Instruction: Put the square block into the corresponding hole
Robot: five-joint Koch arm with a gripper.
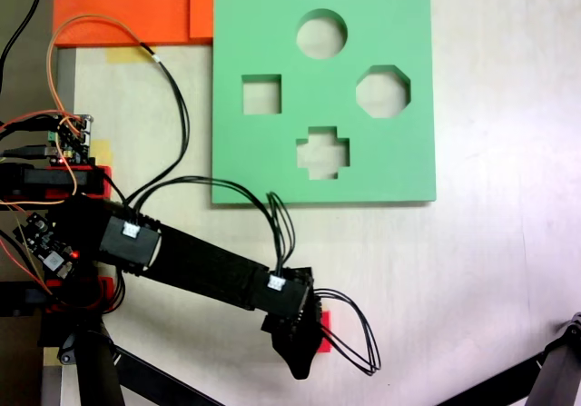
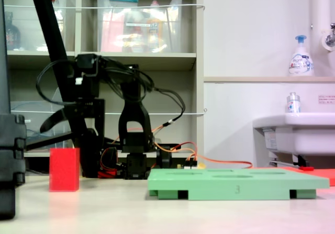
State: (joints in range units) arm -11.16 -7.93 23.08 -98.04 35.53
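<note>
The square block (image 1: 325,321) is a small red cube on the table near the first exterior view's bottom edge, mostly covered by the arm's head. It stands in full at the second exterior view's left as the block (image 2: 64,169). My gripper (image 1: 305,341) hangs over it, open, and the gripper (image 2: 73,132) stays a little above the cube's top, not touching it. The green foam board (image 1: 272,161) lies further up, and its square hole (image 1: 261,94) sits left of the cross cutout (image 1: 322,152) and the octagonal cutout (image 1: 383,91). Side on, the board (image 2: 230,186) shows its holes only as thin, flattened outlines.
Orange foam sheets (image 1: 136,6) lie beside the board's top left corner. The arm's base, circuit board (image 1: 74,135) and loose wires fill the first exterior view's left. Black tripod legs (image 1: 545,374) cross the bottom corners. A shelf unit and a sink (image 2: 293,129) stand behind.
</note>
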